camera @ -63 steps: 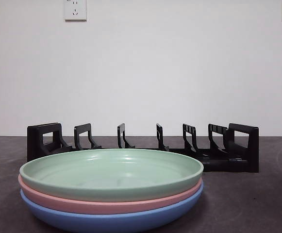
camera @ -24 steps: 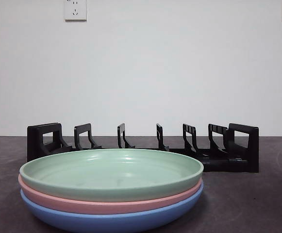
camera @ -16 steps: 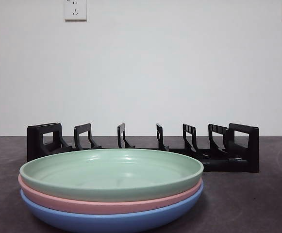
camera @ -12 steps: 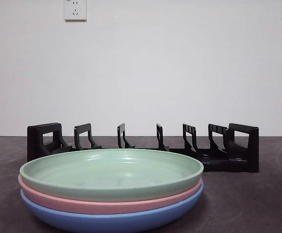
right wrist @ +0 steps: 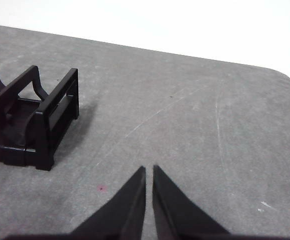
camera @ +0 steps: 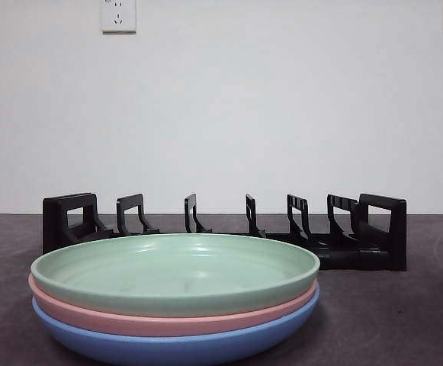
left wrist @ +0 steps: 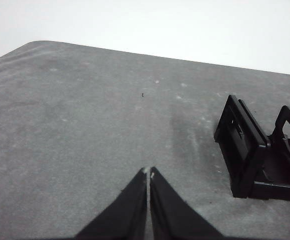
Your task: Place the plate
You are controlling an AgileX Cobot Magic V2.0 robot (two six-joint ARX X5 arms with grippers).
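Observation:
A stack of three plates sits close in the front view: a green plate (camera: 175, 271) on top, a pink plate (camera: 160, 322) under it, a blue plate (camera: 175, 347) at the bottom. Behind them stands a black slotted plate rack (camera: 229, 229), with nothing in its slots. My left gripper (left wrist: 148, 172) is shut over bare table, beside the rack's end (left wrist: 244, 150). My right gripper (right wrist: 148, 170) is shut with nothing in it, beside the rack's other end (right wrist: 50, 125). Neither gripper shows in the front view, and no plate shows in the wrist views.
The table (camera: 404, 320) is dark grey and slightly scuffed. A white wall with two sockets (camera: 119, 15) stands behind the rack. The table's rounded corners (left wrist: 35, 45) lie beyond each gripper.

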